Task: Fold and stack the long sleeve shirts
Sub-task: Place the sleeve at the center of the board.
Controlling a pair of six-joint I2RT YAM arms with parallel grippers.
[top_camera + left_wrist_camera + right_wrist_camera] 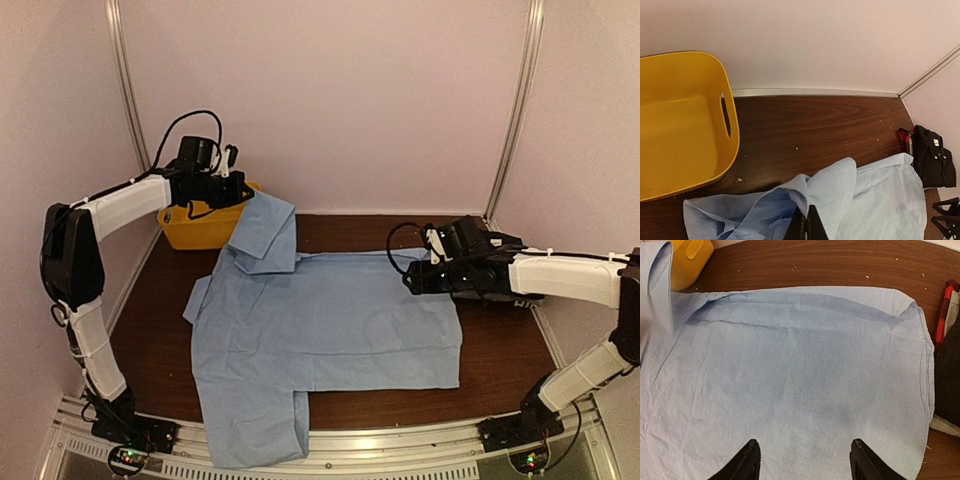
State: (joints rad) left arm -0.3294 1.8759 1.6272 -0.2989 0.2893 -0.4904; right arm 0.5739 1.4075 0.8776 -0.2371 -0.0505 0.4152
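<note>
Dark wood-grain table [500,350] — left gripper [807,214] pinches the soft light blue shirt [330,320], right gripper [804,447] gapes wide.

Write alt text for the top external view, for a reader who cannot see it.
A light blue shirt lies spread across a dark wooden table, one part lifted at the back left by the closed left gripper beside a yellow bin. The open right gripper hovers over the shirt's right side.

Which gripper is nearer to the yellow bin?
Left. The left gripper is beside the yellow bin, pinching the light blue shirt; the right gripper hovers across the shirt, well away.
</note>
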